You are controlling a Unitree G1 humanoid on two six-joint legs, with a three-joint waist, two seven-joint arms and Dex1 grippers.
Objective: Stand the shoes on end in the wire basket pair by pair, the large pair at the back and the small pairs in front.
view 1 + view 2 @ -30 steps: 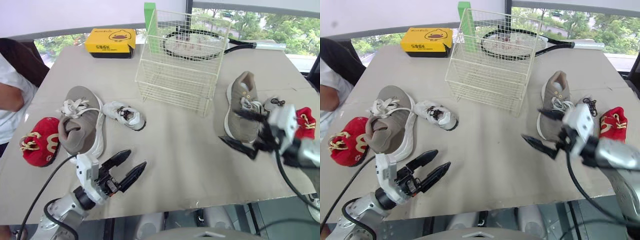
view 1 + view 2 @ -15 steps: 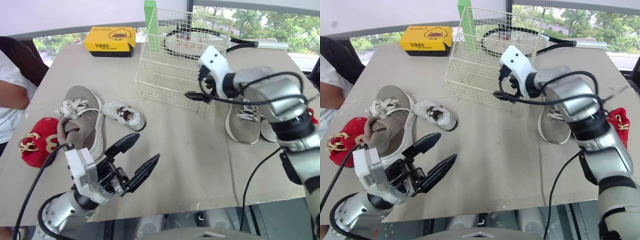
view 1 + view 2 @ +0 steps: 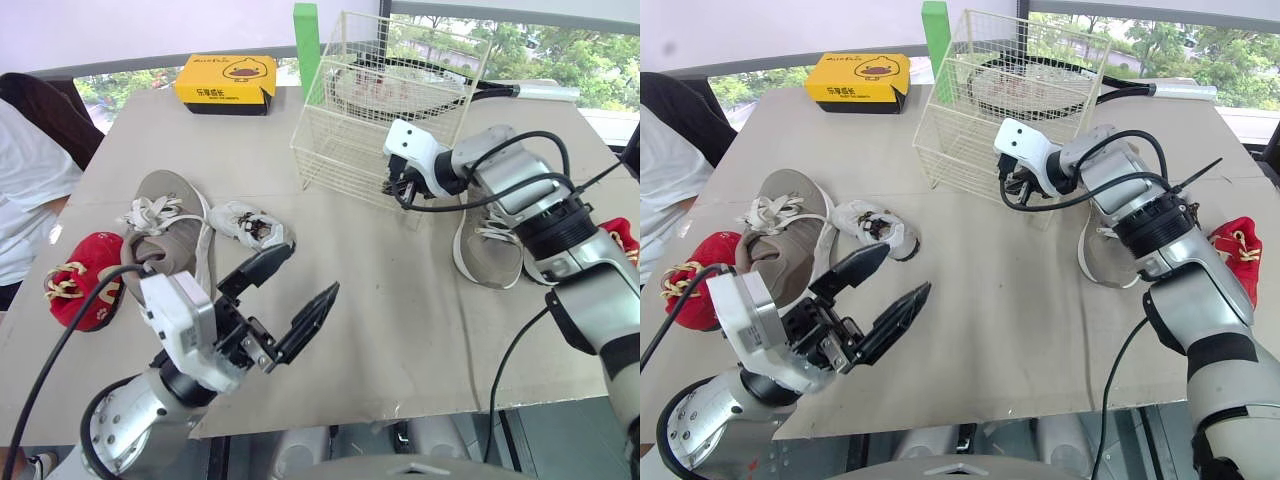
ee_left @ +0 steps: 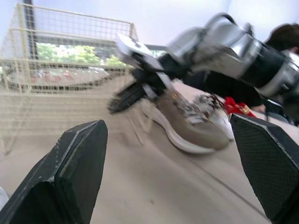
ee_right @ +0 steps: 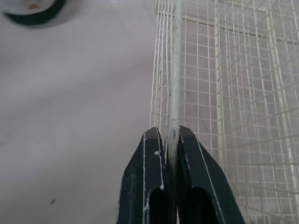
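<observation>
- The cream wire basket (image 3: 350,150) is standing empty toward the far side of the desk (image 3: 400,300). The right pincer (image 5: 172,134) is pinching a wire at its near corner, apparently positioning it before loading.
- The large taupe lace-up shoes are lying well apart, one on the left (image 3: 165,225) and one on the right (image 3: 487,250). They are going in first, at the back, so the spread left pincer (image 3: 312,270) is needing to grasp the left one.
- The yellow cardboard box (image 3: 225,82) is showing a duck drawing, but its writing is too small to read.
- The small white shoe (image 3: 255,225) and the small red shoes (image 3: 80,290) are waiting on the desk.

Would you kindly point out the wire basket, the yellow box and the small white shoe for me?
wire basket (image 3: 342,142), left eye view, on its near wall.
yellow box (image 3: 225,79), left eye view, on its top face.
small white shoe (image 3: 252,226), left eye view, on its laces.
</observation>
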